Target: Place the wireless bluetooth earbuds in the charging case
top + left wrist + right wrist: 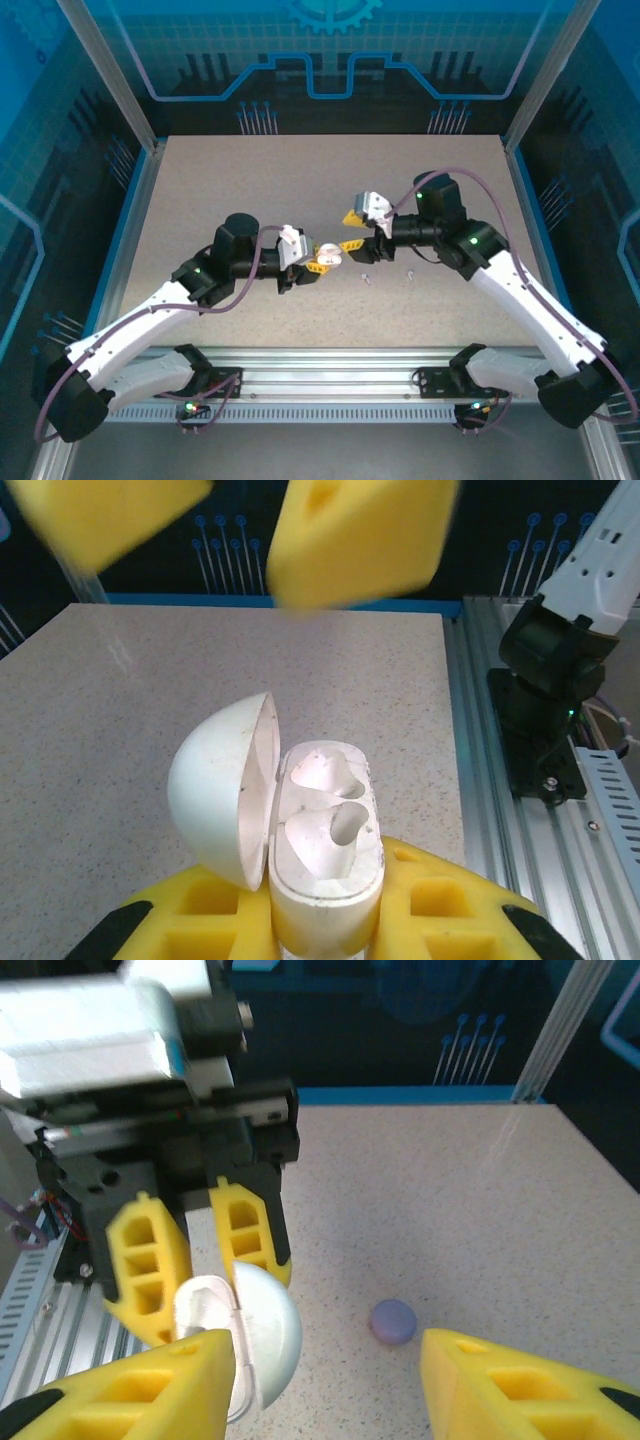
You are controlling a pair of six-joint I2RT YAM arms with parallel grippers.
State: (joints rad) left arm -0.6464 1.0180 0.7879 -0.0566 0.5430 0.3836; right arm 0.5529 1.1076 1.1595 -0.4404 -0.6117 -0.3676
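We clench the open case (325, 850) in our left jaws; the loose buds (365, 277) lie on the worktop (250, 190) just below our released right jaws.

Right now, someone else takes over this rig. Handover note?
Left gripper: shut on the white charging case, lid open, both sockets empty.
Right gripper: open, empty, close to the case.
Two tiny pale specks, likely earbuds, lie on the table just on the near side of the grippers; too small to be sure.
A purple round object sits on the table.
Done: case held and opened.
Left: pick up the earbuds and seat them in the sockets.
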